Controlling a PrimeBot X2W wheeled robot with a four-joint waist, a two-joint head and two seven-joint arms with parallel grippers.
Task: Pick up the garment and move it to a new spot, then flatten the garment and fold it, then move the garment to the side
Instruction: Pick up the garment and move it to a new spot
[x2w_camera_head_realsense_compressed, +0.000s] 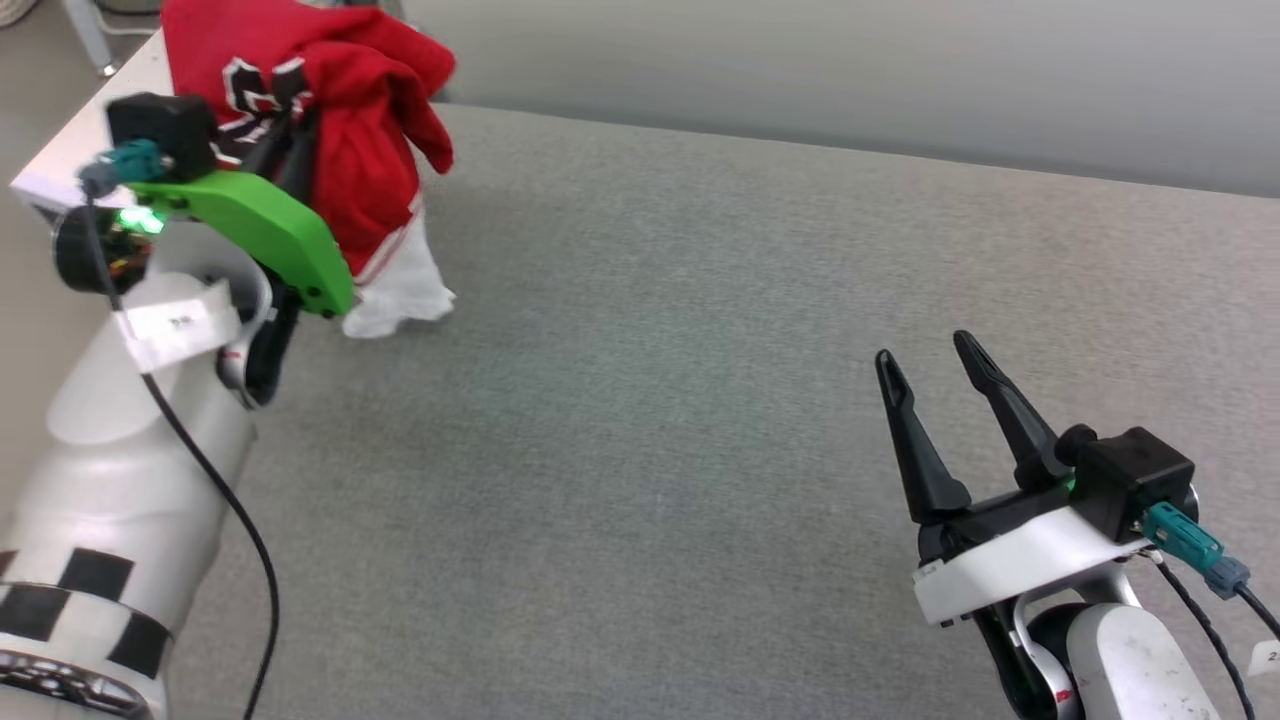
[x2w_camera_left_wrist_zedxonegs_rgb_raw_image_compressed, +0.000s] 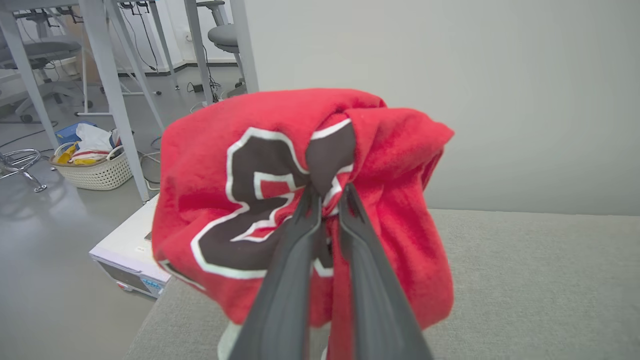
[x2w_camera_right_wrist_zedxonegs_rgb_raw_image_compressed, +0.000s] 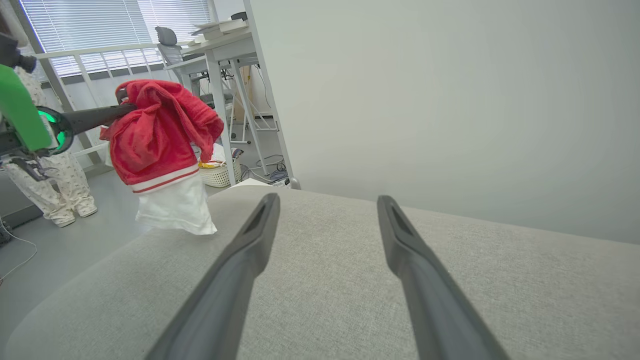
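Observation:
The garment (x2w_camera_head_realsense_compressed: 350, 110) is a red jersey with black white-outlined lettering and a white sleeve, bunched up and hanging in the air over the far left corner of the grey table (x2w_camera_head_realsense_compressed: 700, 350). My left gripper (x2w_camera_left_wrist_zedxonegs_rgb_raw_image_compressed: 327, 192) is shut on the garment (x2w_camera_left_wrist_zedxonegs_rgb_raw_image_compressed: 250, 165), its fingers pinching the lettered cloth. From the right wrist view the garment (x2w_camera_right_wrist_zedxonegs_rgb_raw_image_compressed: 155, 145) dangles clear of the surface, white sleeve lowest. My right gripper (x2w_camera_head_realsense_compressed: 925, 350) stands open well above the table's near right, nothing between its fingers (x2w_camera_right_wrist_zedxonegs_rgb_raw_image_compressed: 255, 235).
A white box (x2w_camera_left_wrist_zedxonegs_rgb_raw_image_compressed: 132, 245) sits on the floor beside the table's left edge. A wicker basket (x2w_camera_left_wrist_zedxonegs_rgb_raw_image_compressed: 95, 170) of clothes, desk legs and chairs stand beyond. A person's legs (x2w_camera_right_wrist_zedxonegs_rgb_raw_image_compressed: 55, 190) show at the far left. A pale wall backs the table.

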